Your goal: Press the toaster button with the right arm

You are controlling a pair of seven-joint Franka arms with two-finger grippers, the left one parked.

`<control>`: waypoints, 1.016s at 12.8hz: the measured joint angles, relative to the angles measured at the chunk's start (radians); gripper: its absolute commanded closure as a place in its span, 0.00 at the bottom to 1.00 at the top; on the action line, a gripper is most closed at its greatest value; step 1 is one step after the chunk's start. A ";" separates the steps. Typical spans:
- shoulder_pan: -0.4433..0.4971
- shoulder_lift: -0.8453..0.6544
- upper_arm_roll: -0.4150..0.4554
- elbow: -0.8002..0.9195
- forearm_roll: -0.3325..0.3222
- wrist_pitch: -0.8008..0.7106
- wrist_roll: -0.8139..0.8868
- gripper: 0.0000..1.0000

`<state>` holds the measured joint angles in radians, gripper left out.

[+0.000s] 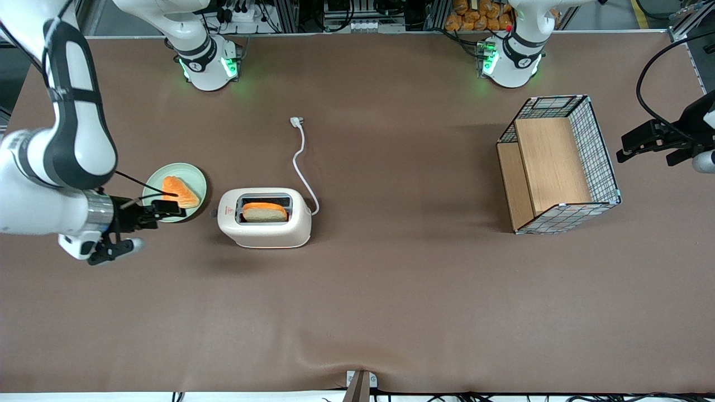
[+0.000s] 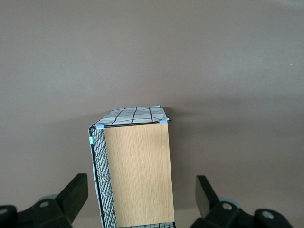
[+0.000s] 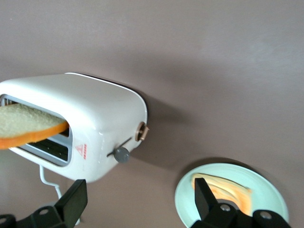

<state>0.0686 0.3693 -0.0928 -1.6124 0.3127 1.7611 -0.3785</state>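
The tool (image 1: 125, 229) on the right arm (image 1: 72, 134) hangs above the worktop (image 1: 391, 290) at the working arm's end, with its two black fingers (image 3: 71, 202) spread wide apart and nothing held between them. It is not touching anything.

The toaster (image 1: 264, 218) stands near the tool, toward the parked arm's end of the worktop from it, with its short end turned to the tool. On that short end the button (image 3: 121, 155), a small grey knob on a thin stem, sticks out toward the tool, and a small round tan dial (image 3: 141, 131) sits just beside it. The tool is well short of the button, with open worktop between them. A slice of bread (image 1: 264, 211) stands in one of the toaster's top slots, and a red triangle mark (image 3: 81, 151) shows near the slots.

A pale green plate (image 1: 192, 176) lies just beside the tool, between it and the toaster and a little farther from the front camera. On the plate lies an orange-crusted piece of toast (image 1: 180, 191).

The toaster's white cord (image 1: 301, 162) trails across the worktop away from the front camera.
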 measured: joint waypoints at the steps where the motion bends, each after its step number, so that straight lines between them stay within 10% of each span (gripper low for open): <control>1: 0.000 -0.022 -0.002 0.000 -0.025 -0.008 0.004 0.00; 13: 0.001 -0.211 -0.006 -0.002 -0.226 -0.087 0.131 0.00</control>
<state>0.0694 0.1586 -0.0986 -1.6145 0.0862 1.6742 -0.2471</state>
